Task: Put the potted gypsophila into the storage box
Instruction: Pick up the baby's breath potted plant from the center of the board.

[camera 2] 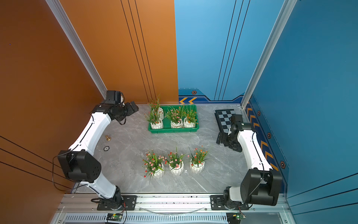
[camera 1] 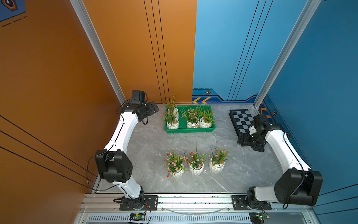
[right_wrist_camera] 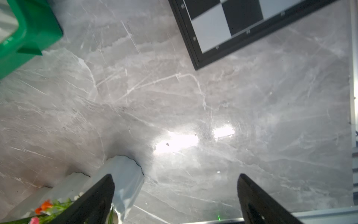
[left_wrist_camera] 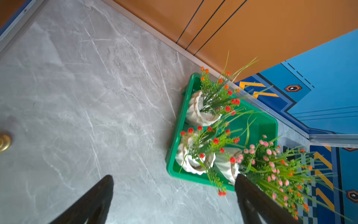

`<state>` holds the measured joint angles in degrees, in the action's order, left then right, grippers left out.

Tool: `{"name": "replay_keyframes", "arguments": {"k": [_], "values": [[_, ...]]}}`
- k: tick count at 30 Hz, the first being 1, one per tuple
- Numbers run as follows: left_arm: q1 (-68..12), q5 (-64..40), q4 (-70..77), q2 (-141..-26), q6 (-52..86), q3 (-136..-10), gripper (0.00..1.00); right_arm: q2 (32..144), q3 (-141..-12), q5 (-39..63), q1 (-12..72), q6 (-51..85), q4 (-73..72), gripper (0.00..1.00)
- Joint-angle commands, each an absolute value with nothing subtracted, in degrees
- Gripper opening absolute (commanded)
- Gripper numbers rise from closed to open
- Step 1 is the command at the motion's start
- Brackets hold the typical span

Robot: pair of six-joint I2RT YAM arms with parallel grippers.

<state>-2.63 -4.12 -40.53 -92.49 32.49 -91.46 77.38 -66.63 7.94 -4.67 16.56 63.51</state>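
The green storage box [camera 1: 211, 129] [camera 2: 153, 130] stands at the back middle of the table, with several potted gypsophila in it, among them one at its front left [camera 1: 172, 125]. Three more potted gypsophila stand in a row on the table nearer the front [camera 1: 177, 172] [camera 1: 196, 169] [camera 1: 217, 167]. My left gripper [camera 1: 153, 107] [left_wrist_camera: 174, 176] hovers just left of the box, open and empty; its wrist view shows the box [left_wrist_camera: 174, 170] and the pots inside it [left_wrist_camera: 201, 112]. My right gripper [camera 1: 244, 140] [right_wrist_camera: 176, 175] is open over bare table, with one white pot [right_wrist_camera: 126, 174] beside a finger.
A black-and-white chequered board [camera 1: 242, 119] [right_wrist_camera: 213, 27] lies at the back right, next to the right arm. A small brass piece [camera 2: 107, 138] and a round disc [camera 2: 106, 148] sit on the table under the left arm. Walls close the back and both sides.
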Motion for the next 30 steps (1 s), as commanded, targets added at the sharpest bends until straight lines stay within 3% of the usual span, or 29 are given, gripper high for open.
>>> {"name": "replay_keyframes", "arguments": {"k": [1, 7, 13, 22, 30], "values": [[-2.6, -4.9, -41.6, -87.3, 30.6, -84.7, 0.98, 74.7, -63.7, 6.6, -5.1, 16.9, 68.6, 1.00], [-2.2, -4.1, -43.3, -76.6, 30.5, -72.1, 0.98, 70.6, -60.0, 6.3, -3.6, 16.8, 71.2, 1.00], [0.0, -4.1, -45.6, -71.1, 29.5, -66.3, 0.98, 67.5, -55.4, 5.1, 4.1, 20.4, 70.3, 0.98], [0.6, -5.2, -45.7, -70.0, 30.5, -65.0, 0.98, 66.0, -52.8, 6.0, 17.6, 26.0, 65.3, 0.91], [0.5, -5.2, -45.7, -70.4, 30.7, -65.1, 0.98, 68.8, -52.6, 6.0, 22.5, 28.2, 61.1, 0.86]]}}
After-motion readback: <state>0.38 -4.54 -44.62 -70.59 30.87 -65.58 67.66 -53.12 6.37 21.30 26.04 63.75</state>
